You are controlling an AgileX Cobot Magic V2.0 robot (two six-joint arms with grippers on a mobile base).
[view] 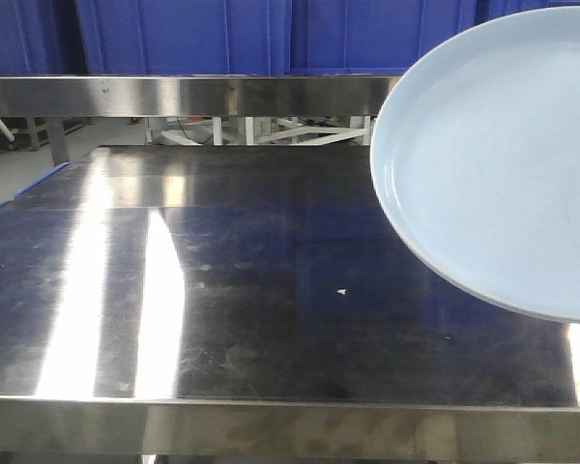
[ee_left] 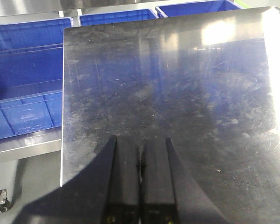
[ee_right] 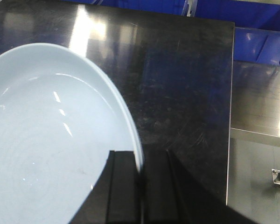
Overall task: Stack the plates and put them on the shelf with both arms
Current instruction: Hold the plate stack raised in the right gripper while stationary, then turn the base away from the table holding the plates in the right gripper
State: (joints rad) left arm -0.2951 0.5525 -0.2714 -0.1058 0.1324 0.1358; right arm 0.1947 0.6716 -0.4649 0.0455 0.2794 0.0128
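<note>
A pale blue round plate point(view: 503, 164) hangs tilted in the air at the right of the front view, cut by the frame edge. In the right wrist view the same plate point(ee_right: 51, 140) fills the left side, and my right gripper point(ee_right: 141, 161) is shut on its rim, one finger inside the rim and one outside. My left gripper point(ee_left: 141, 147) is shut with nothing between its fingers, held over the bare steel table point(ee_left: 177, 93). Neither arm shows in the front view.
The steel table point(view: 222, 290) has a raised steel shelf rail point(view: 174, 97) along its back. Blue plastic crates point(ee_left: 23, 84) stand beyond the table's left edge and behind the rail point(view: 174, 39). The table's right edge point(ee_right: 231, 116) drops to a lower steel surface.
</note>
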